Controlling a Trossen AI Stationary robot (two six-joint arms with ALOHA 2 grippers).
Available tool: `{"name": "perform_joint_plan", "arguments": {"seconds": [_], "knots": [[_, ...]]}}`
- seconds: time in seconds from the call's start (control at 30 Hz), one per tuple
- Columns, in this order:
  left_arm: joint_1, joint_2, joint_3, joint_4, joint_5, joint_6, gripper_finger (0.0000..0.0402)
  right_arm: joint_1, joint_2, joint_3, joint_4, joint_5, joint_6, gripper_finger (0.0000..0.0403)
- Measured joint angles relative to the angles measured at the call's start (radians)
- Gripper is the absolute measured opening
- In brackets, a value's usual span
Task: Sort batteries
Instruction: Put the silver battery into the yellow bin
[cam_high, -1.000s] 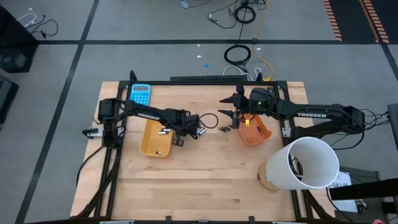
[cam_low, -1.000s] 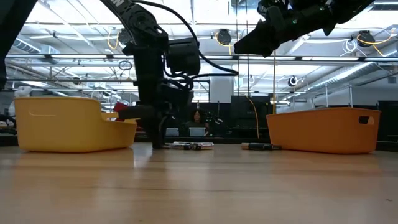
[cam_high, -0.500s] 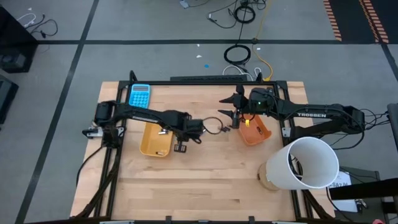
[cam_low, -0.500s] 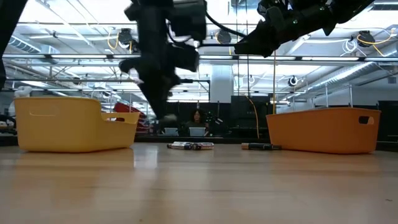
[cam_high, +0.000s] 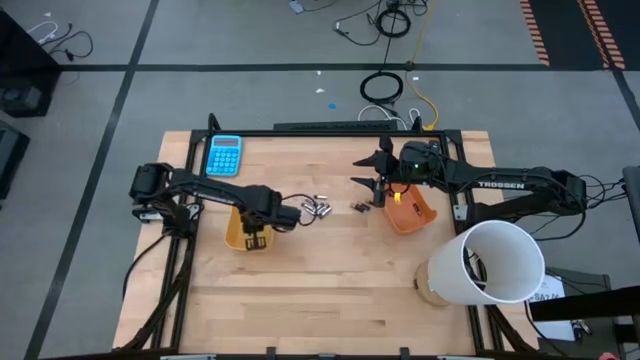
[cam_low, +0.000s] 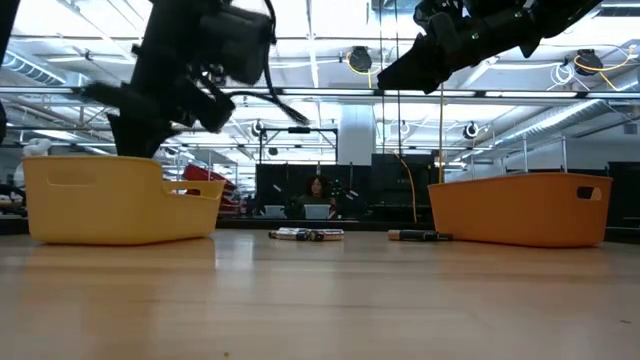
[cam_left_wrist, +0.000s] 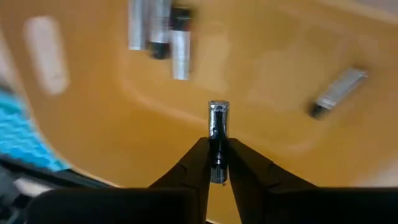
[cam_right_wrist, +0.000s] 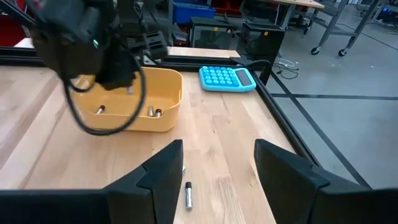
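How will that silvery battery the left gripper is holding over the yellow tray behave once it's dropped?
The silvery battery is a smooth cylinder, so it will probably roll a little. The yellow tray has raised walls and should contain it. It looks rigid; the left gripper pinches it without bending it.

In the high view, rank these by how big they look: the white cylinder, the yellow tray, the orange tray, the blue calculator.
1. White cylinder, though it may stand nearer the camera.
2. Yellow tray and orange tray: arms cover parts of both, so unranked.
3. Blue calculator, smallest.
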Motion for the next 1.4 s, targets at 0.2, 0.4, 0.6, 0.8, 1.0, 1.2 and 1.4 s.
{"name": "perform_joint_plan", "arguments": {"seconds": [0.2, 0.4, 0.6, 0.8, 1.0, 1.2, 1.4], "knots": [[-0.002, -0.006, -0.009, -0.001, -0.072, 0.004, 0.0108, 0.0, 0.0, 0.0, 0.0, 0.0, 0.004, 0.0189], [0.005, -0.006, 0.007, 0.013, -0.109, 0.053, 0.015, 0.0, 0.0, 0.0, -0.008, 0.0, 0.015, 0.0189], [0.028, -0.007, 0.096, 0.176, -0.165, 0.135, 0.0157, 0.009, 0.0, 0.0, -0.002, 0.0, 0.026, 0.0189], [0.057, 0.023, 0.128, 0.399, -0.113, 0.248, 0.0157, 0.023, 0.0, 0.0, -0.003, -0.004, 0.021, 0.0189], [0.093, 0.105, 0.155, 0.528, -0.017, 0.344, 0.0157, 0.025, -0.001, 0.0, -0.027, -0.004, 0.009, 0.0189], [0.15, 0.142, 0.155, 0.599, -0.031, 0.458, 0.0157, 0.026, -0.066, -0.001, -0.152, -0.004, -0.013, 0.0189], [0.222, 0.166, 0.155, 0.65, 0.001, 0.57, 0.0157, 0.026, -0.146, -0.001, -0.193, 0.001, 0.003, 0.0189]]}}
